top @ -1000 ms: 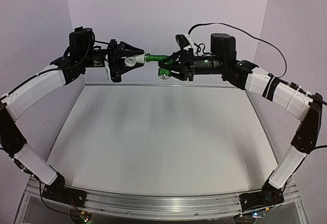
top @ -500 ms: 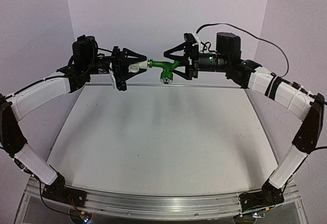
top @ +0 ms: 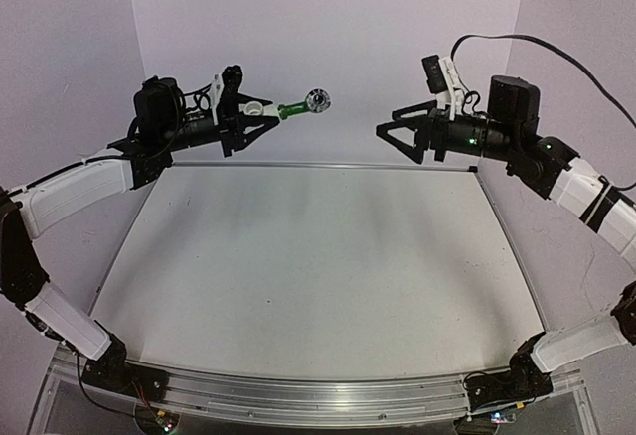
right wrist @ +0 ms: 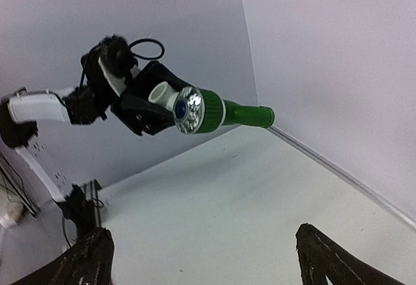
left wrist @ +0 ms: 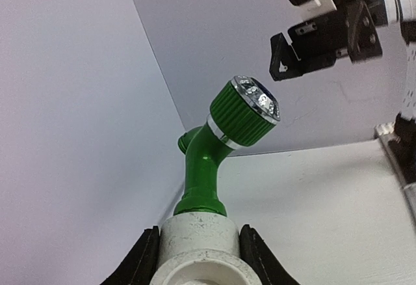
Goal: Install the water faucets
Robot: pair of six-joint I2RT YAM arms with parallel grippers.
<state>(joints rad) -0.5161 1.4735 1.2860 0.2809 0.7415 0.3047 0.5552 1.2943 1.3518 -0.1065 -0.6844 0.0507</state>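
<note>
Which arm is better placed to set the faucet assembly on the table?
Left. The left gripper is shut on the white fitting, with the green faucet seated in it; the right gripper is open, empty and well apart.

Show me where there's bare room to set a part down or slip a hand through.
The whole table is bare, from the back wall to the arm bases. There is also open air between the green tap and the open right hand. It is crowded only at the left hand, clamped on the white fitting.
</note>
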